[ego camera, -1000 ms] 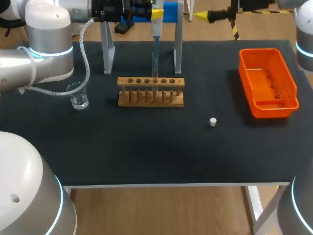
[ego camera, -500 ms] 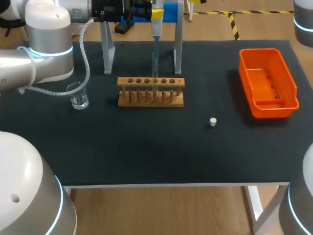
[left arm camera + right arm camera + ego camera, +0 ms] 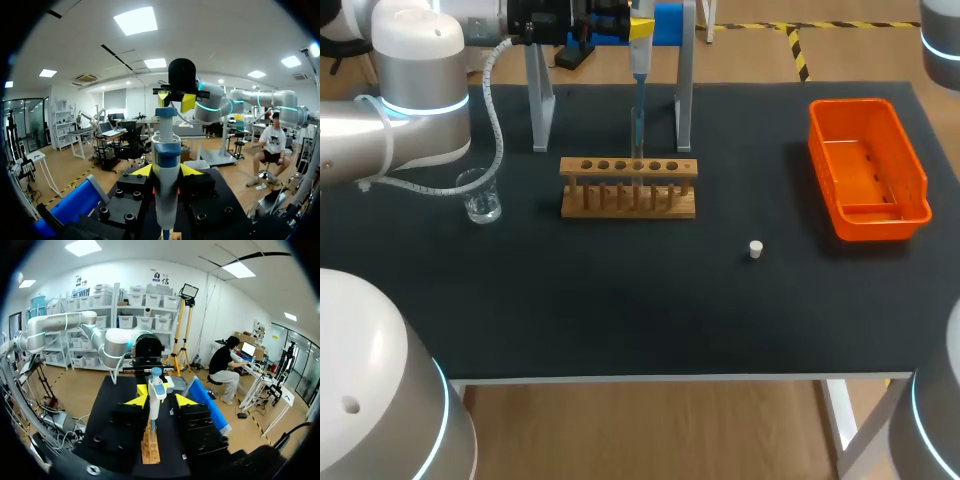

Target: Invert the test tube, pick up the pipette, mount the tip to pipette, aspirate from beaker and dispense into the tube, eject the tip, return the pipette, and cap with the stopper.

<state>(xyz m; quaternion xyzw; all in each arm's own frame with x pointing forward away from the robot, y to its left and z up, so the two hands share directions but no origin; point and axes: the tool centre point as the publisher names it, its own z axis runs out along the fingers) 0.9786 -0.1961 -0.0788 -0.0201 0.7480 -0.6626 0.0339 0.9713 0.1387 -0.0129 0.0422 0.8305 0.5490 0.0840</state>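
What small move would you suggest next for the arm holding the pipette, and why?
Probably raise the pipette straight up: the left gripper clamps it with its tip down at the wooden rack, so sideways travel toward the orange bin could snag. Whether it has dispensed, I cannot tell.

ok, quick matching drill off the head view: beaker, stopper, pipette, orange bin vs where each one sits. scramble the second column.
Things:
1. beaker
2. stopper
3. pipette
4. orange bin

Places:
A. held upright over the middle of the wooden rack
B. alone on the bare table, nearer the camera than the rack and the bin, between them sideways
C. on the table's right side
D. left of the rack, on the table's left side

Pairs: 1-D, 2-B, 3-A, 4-C
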